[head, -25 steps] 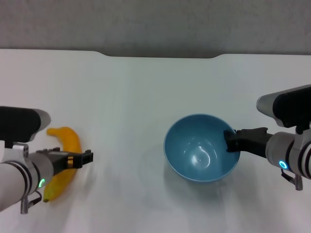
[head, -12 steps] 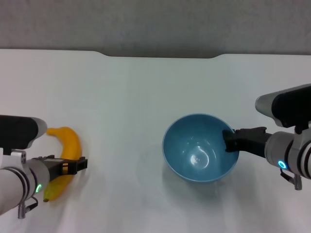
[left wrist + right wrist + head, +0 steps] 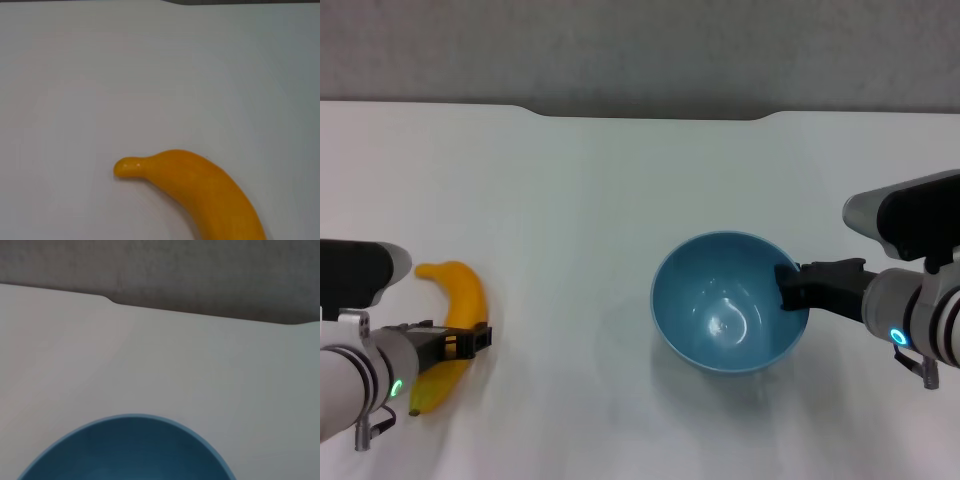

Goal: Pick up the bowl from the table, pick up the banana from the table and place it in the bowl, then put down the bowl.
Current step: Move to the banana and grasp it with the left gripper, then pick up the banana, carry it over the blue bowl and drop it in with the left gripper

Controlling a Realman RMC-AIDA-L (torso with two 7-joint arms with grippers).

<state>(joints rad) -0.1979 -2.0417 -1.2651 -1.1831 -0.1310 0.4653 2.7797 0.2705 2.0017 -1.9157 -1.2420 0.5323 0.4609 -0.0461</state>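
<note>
1. Banana (image 3: 453,330) lies flat on the desk (image 3: 580,220) at the robot's left, long axis running roughly near-to-far, curved.
2. Left gripper (image 3: 470,340) sits right over its middle, so that arm's clearly the nearer one. Those jaws are apart.
3. Bowl (image 3: 725,315) is over on the right, well apart from the banana. Right gripper (image 3: 788,288) has its jaws clamped on the bowl's right rim.
4. My guess: the banana grab comes next.
</note>
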